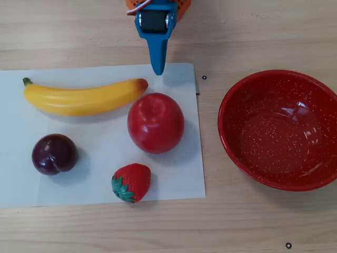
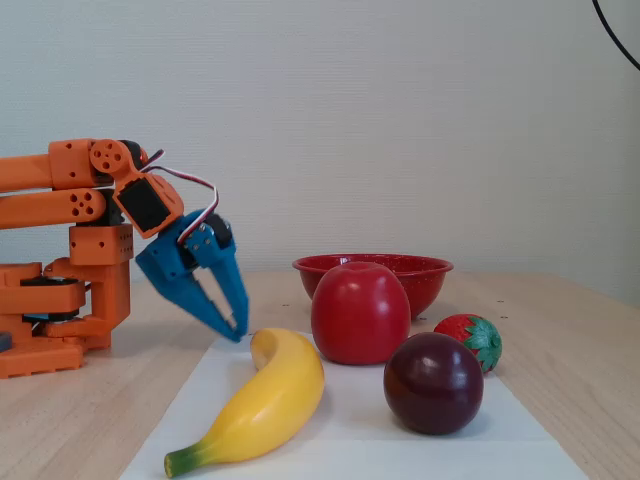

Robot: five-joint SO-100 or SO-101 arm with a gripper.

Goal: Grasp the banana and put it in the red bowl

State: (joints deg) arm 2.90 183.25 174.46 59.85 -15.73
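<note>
The yellow banana lies on a white paper sheet, green stem at the left and orange end at the right in the overhead view. In the fixed view the banana points toward the camera. The red speckled bowl stands empty on the wood to the right of the sheet; in the fixed view the bowl stands behind the apple. My blue gripper hangs over the sheet's far edge, just beyond the banana's orange end, jaws together and holding nothing. In the fixed view the gripper points down, just above the table.
A red apple sits right beside the banana's orange end. A dark plum and a strawberry lie nearer the sheet's front edge. The orange arm base stands at the left in the fixed view.
</note>
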